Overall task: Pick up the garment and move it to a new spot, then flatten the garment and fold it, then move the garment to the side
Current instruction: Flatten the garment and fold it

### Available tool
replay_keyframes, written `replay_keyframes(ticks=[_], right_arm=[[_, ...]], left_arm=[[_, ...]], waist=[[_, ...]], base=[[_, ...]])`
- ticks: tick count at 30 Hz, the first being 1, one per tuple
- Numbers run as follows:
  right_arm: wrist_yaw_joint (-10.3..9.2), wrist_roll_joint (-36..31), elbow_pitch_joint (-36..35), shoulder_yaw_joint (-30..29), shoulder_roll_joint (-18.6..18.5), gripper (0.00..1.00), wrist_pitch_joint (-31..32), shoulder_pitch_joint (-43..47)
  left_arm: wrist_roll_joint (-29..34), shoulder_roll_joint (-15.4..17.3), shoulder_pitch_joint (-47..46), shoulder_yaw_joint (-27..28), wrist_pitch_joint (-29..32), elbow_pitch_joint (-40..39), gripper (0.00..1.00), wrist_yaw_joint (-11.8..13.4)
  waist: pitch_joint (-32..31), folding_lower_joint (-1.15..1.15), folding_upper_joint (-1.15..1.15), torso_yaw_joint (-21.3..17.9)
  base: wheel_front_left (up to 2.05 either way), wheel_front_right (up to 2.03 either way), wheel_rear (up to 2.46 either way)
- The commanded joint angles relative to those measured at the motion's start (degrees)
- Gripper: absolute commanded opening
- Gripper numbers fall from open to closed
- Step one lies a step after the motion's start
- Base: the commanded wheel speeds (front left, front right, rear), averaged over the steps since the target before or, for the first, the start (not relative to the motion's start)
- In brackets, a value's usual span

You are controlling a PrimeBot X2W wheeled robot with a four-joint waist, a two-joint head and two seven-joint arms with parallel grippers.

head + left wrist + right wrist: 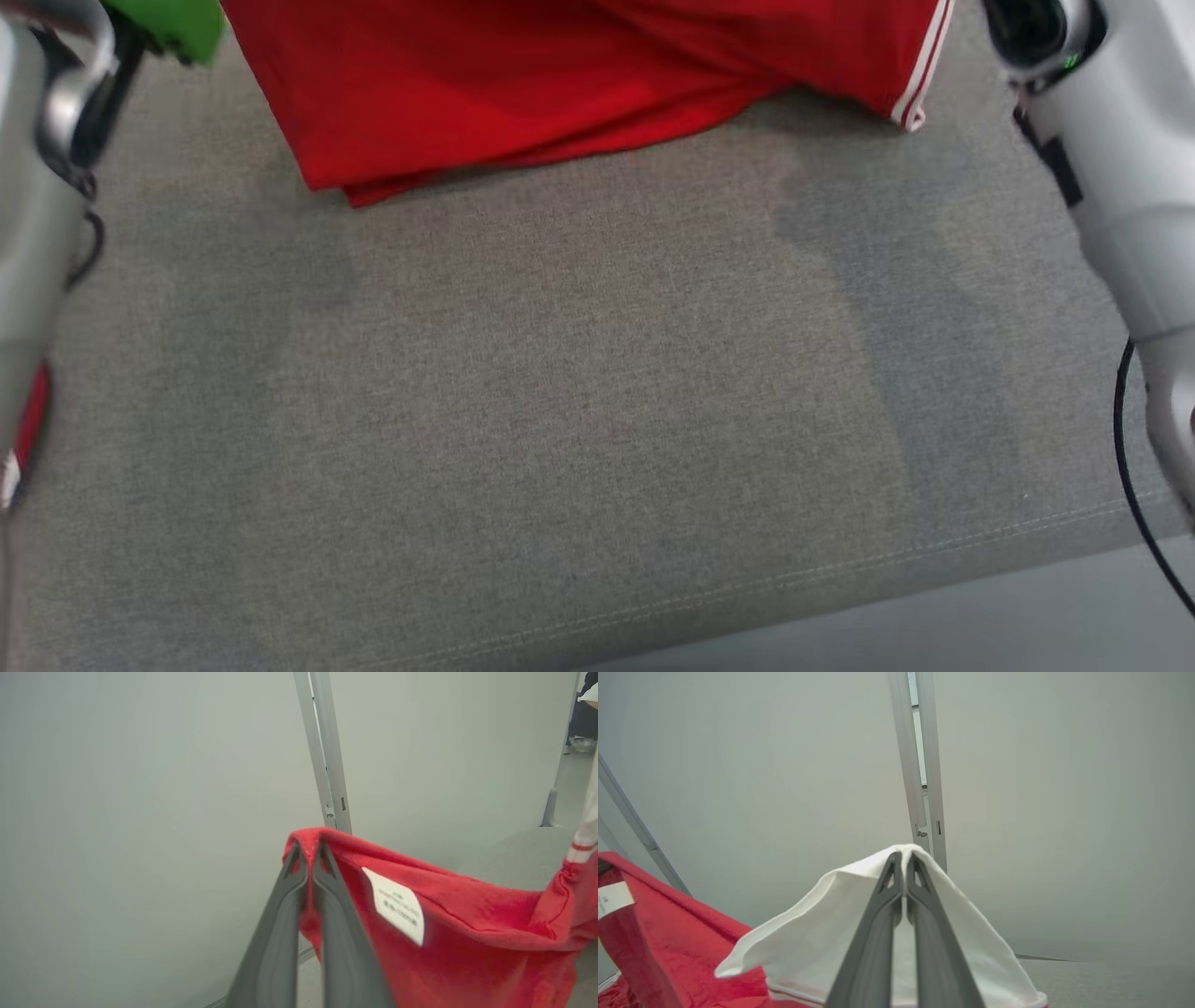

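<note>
Dark grey fingers of the left gripper (308, 851) are pressed together on a red edge of the garment (467, 942), just beside its white label (398, 905). The right gripper (903, 864) is likewise pinched shut, on a white part (808, 933) of the same garment. The cloth spans arm to arm, long axis across the robot. Its lower folds rest on the grey cloth surface (597, 420), far side. Judgement: the set-down needs both arms moving together, neither leading.

The garment (467, 933) is matt, perhaps fleecy cloth; the grey surface (560, 420) is coarse woven fabric.
</note>
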Motion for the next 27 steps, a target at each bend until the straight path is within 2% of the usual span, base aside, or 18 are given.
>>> replay_keyframes(ticks=[1,5,13,20,23,27], right_arm=[[0.02,0.4,2.1,0.0,0.7,0.00,0.1,-5.6],[0.02,-0.8,7.9,0.7,1.3,0.00,0.5,-14.7],[0.01,-4.3,21.1,-1.3,2.5,0.00,-1.7,-30.1],[0.01,-9.4,28.7,-1.7,3.4,0.00,-6.4,-38.3],[0.00,-10.8,30.0,-1.1,3.9,0.00,-8.0,-40.0],[0.00,-11.6,30.5,-0.2,3.3,0.00,-9.4,-40.4]], left_arm=[[-0.7,1.5,-5.4,-0.9,0.0,1.3,0.00,-0.1],[-2.6,2.4,-14.2,-2.7,0.6,4.6,0.00,-0.1],[-5.9,1.4,-28.6,-3.2,1.2,12.6,0.00,-0.1],[-7.5,-0.3,-35.4,-2.8,0.1,17.8,0.00,-0.1],[-8.2,-1.5,-36.4,-3.7,-0.5,19.0,0.00,-0.1],[-9.5,-1.1,-35.6,-5.6,-1.4,19.3,0.00,-0.1]], waist=[[7.6,-0.02,0.00,0.7],[9.7,-0.02,0.00,1.1],[9.8,-0.02,0.00,1.9],[10.6,-0.02,0.00,2.5],[11.6,-0.02,0.00,2.8],[13.5,-0.02,0.00,2.8]], base=[[0.00,0.00,0.00],[0.00,0.00,0.00],[0.00,0.00,0.00],[0.00,0.00,0.00],[0.00,0.00,0.00],[0.00,0.00,0.00]])
